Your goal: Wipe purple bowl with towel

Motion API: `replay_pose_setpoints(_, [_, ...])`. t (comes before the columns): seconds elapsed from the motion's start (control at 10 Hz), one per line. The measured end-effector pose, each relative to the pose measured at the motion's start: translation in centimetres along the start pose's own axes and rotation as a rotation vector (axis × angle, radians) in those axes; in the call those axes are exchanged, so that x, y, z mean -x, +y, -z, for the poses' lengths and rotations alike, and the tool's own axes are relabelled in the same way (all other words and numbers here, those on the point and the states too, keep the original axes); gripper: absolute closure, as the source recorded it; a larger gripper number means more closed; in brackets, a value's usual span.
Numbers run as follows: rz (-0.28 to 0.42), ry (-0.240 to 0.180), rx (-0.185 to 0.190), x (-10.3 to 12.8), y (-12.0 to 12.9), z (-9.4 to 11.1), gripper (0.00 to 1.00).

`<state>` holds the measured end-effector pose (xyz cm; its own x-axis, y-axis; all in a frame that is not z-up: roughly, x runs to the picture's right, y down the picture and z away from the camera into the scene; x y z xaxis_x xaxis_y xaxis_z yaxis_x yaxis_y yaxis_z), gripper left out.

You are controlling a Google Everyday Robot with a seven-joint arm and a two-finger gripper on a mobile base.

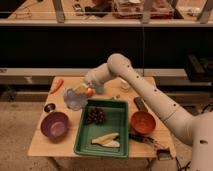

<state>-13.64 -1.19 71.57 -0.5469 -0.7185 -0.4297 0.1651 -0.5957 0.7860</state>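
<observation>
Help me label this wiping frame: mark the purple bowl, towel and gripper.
purple bowl [54, 125]: camera view, its inside.
towel [74, 100]: camera view, middle of the pale cloth.
gripper [84, 91]: camera view, between its jaws, over the table [50, 146] left of the tray.

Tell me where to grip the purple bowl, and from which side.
Pinch the near-left rim of the purple bowl from above: it sits upright and open, the green tray crowds its right, and the gripper, holding the towel, hovers behind its right side.
</observation>
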Motion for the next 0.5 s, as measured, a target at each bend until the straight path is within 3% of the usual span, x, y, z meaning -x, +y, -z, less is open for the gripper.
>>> replay_pose_setpoints(0.2, [0.011, 0.005, 0.002, -0.1, 0.0, 0.2, 1.00])
replay_pose_setpoints(0.5, [0.143, 0.012, -0.041, -2.6, -2.1, -1.6, 1.00])
